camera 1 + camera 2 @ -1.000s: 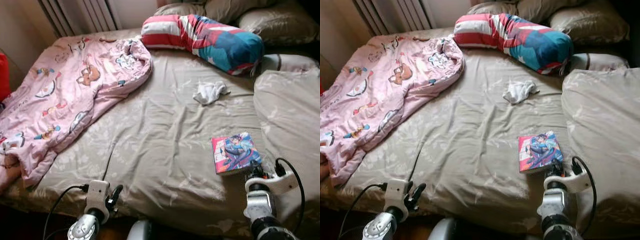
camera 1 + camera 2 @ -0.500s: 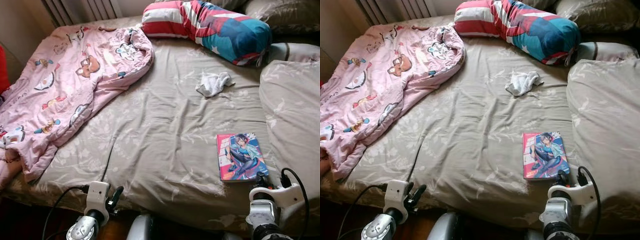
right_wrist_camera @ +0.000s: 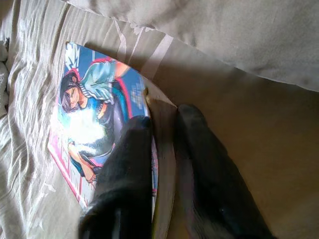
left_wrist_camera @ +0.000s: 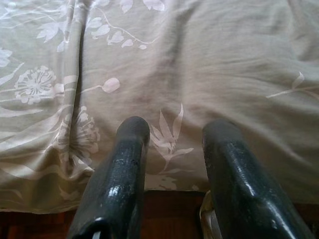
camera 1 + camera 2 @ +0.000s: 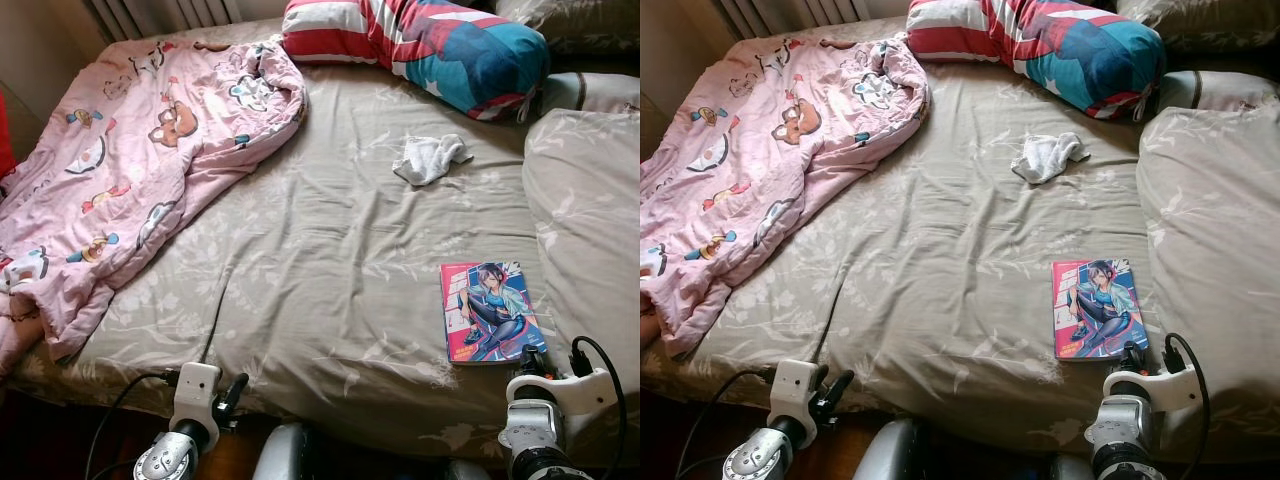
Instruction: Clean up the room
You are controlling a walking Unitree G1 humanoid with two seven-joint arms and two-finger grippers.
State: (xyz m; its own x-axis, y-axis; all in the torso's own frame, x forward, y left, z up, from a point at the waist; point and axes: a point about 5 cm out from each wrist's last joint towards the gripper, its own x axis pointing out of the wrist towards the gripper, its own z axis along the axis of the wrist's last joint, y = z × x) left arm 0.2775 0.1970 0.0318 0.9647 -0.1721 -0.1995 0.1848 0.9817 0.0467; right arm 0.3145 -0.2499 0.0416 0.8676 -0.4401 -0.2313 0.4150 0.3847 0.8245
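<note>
A comic book (image 5: 490,312) with a colourful cover lies flat on the beige floral bed sheet (image 5: 320,260), near the bed's right front. My right gripper (image 5: 526,362) is at the book's near edge. In the right wrist view one black finger lies over the cover (image 3: 94,124) and the other beside the page edge, so the gripper (image 3: 164,118) is open around the book's edge. My left gripper (image 5: 232,390) hangs open at the bed's front edge, its fingers (image 4: 132,144) apart over bare sheet. A crumpled white cloth (image 5: 430,158) lies further back.
A pink cartoon-print blanket (image 5: 130,170) covers the bed's left side and spills over the front corner. A red, white and teal pillow (image 5: 420,45) lies along the head. A bulky beige duvet (image 5: 590,220) rises just right of the book.
The whole view has shifted, so the camera moved. The book has turned from slightly tilted to nearly square with the bed, with my right gripper staying at its near edge.
</note>
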